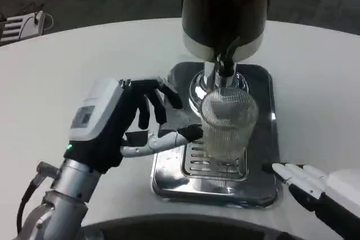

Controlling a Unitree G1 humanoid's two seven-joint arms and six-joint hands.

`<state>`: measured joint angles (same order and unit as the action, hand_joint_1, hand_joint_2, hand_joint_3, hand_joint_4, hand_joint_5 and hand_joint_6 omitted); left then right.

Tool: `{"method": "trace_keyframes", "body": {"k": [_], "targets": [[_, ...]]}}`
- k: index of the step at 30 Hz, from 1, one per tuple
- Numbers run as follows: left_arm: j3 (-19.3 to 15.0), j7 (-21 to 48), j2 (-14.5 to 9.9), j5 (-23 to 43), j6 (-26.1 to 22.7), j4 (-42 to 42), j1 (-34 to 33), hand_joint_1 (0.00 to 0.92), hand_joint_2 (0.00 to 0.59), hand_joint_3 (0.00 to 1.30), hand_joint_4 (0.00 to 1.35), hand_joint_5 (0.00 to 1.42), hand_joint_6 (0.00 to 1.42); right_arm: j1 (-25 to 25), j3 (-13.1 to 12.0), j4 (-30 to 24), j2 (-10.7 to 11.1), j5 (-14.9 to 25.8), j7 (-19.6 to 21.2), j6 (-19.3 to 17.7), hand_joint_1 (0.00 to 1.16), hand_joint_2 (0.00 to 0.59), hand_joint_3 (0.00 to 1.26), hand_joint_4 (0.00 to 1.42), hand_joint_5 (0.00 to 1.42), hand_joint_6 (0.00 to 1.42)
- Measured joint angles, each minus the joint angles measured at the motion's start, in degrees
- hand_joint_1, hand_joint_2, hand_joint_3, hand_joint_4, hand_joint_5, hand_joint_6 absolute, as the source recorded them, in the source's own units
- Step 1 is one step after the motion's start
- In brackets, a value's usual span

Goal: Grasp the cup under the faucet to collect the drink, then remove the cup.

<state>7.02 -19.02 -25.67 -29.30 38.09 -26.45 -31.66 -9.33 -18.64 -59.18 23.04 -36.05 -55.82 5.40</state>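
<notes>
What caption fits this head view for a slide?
Left robot hand reaches toward the ribbed cup on the drip tray under the faucet; right robot hand waits beside.

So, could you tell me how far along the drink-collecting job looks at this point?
Done: the ribbed glass cup stands on the drip tray, directly under the faucet. In hand: the left hand is beside the cup, fingers spread, one fingertip at its side, no grip yet. The right hand waits by the tray's corner. Left: grasping, filling (I can't tell if liquid is in it), removing.

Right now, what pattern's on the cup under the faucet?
Clear glass with fine vertical ribbing, on the cup; head view.
</notes>
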Motion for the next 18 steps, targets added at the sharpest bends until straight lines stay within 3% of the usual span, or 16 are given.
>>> {"method": "trace_keyframes", "body": {"k": [3,6,8,10,18], "targets": [[-1.9,2.0,-0.5,2.9,0.0,2.9,1.9,0.07,0.037,0.58,0.71,0.87,1.18,0.1,0.9,0.0,0.0,-0.5,0.1,0.6,0.42,0.522,0.0,0.0,0.0,0.09],[-3.9,6.5,-0.5,8.5,-0.6,6.9,3.8,0.004,0.039,0.46,0.53,0.63,0.86,0.2,1.6,0.0,0.0,-0.9,0.4,1.2,0.42,0.522,0.0,0.0,0.0,0.09],[-4.2,10.1,-0.4,11.8,-1.8,10.1,4.5,0.0,0.051,0.36,0.41,0.47,0.54,0.3,1.9,0.0,0.0,-1.1,0.5,1.6,0.42,0.522,0.0,0.0,0.0,0.09],[-4.2,13.5,-0.2,15.3,-3.4,13.6,4.7,0.0,0.064,0.3,0.32,0.4,0.4,0.3,2.3,0.0,0.0,-1.4,0.6,1.9,0.42,0.522,0.0,0.0,0.0,0.09],[-4.0,24.8,2.7,22.7,-11.7,22.7,3.1,0.0,0.078,0.23,0.24,0.35,0.32,1.5,4.7,0.0,0.5,-2.7,0.7,4.3,0.42,0.522,0.0,0.0,0.0,0.1]]}}
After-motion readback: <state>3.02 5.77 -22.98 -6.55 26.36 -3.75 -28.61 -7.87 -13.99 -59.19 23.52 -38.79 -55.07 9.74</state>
